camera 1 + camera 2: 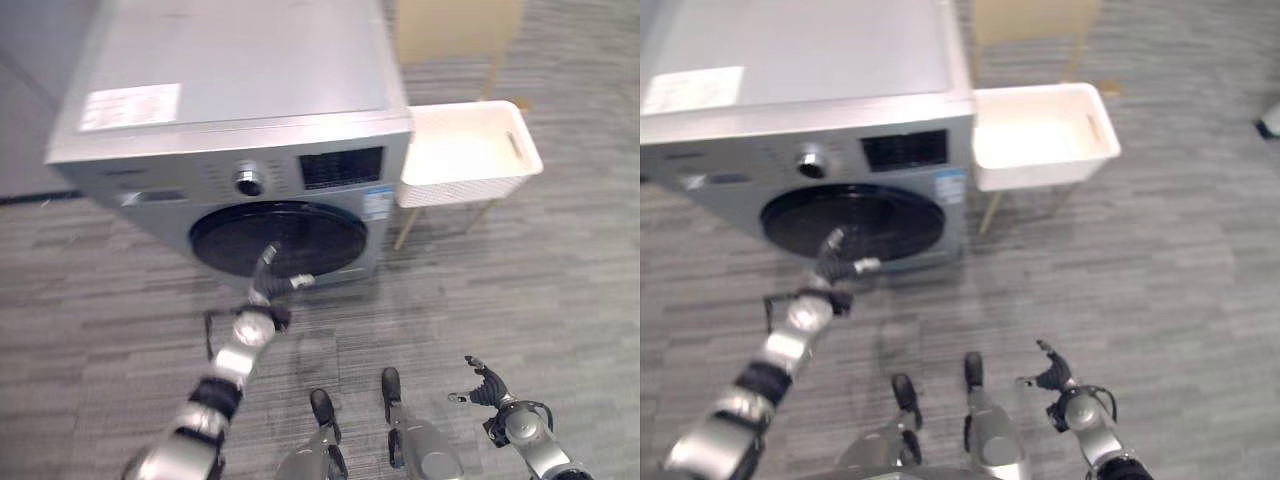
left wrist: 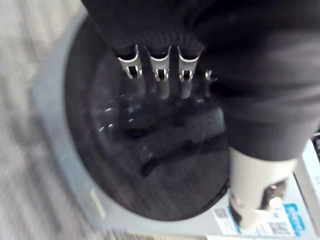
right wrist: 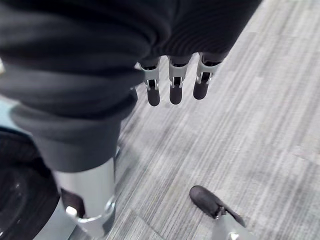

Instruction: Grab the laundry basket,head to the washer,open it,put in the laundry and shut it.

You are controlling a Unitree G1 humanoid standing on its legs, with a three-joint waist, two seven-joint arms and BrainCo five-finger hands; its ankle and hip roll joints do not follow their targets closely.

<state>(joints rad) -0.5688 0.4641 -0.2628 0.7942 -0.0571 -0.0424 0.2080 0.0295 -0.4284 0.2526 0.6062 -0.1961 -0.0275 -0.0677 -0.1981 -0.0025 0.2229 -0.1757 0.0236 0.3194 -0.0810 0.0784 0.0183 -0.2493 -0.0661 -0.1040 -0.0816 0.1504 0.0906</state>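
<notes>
Floor: grey striped carpet (image 1: 560,290) running under everything, washer standing on it.
Washer: silver front-loader (image 1: 230,80), round dark door (image 1: 280,238) facing the robot and lying flush with the front panel, so reading as closed.
Door axis: opening facing out horizontally toward the robot; control dial (image 1: 248,182) and dark display (image 1: 342,167) sitting just above it.
Left hand: left hand (image 1: 270,280) reaching at the lower part of the door glass, fingers (image 2: 161,75) extending straight toward it, gripping nothing; thumb standing apart.
Why there: judging it is either lining up to work the door or pressing it closed; cannot tell which.
Laundry basket: white basket (image 1: 465,150) sitting beside the washer's right side, touching or just off its corner, raised on a pale wooden stand (image 1: 440,215).
Basket axis: long side running away from the washer, open top facing up; looking empty inside.
Right hand: right hand (image 1: 488,388) hanging low over the carpet, well apart from the washer, fingers (image 3: 172,85) relaxing open, holding nothing.
</notes>
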